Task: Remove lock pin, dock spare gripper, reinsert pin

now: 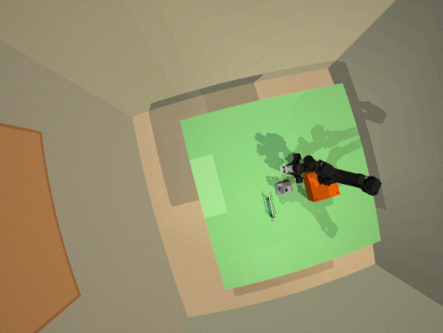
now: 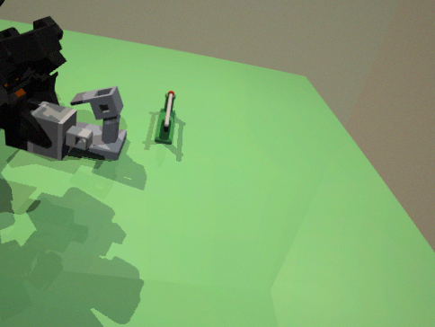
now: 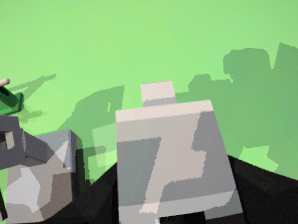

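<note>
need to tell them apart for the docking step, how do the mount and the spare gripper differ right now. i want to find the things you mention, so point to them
The spare gripper (image 1: 286, 169) (image 2: 53, 118) (image 3: 165, 159) is clamped in the arm's fingers; the mount (image 1: 284, 187) (image 2: 110, 145) (image 3: 40, 182) is not gripped.
The spare gripper is a blocky body with a small spigot sticking out; the mount is a flat base with a post carrying a tilted square socket.
Both are grey.

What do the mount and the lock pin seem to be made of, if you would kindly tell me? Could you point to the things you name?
The mount (image 1: 284, 187) (image 2: 110, 130) (image 3: 47, 175) looks like matte grey plastic or painted metal: its flat faces show no sharp reflections, so either is possible. The pin (image 1: 271, 207) (image 2: 168, 110) seems to be smooth off-white plastic or coated metal, evenly coloured along its shaft, with a red end.
</note>
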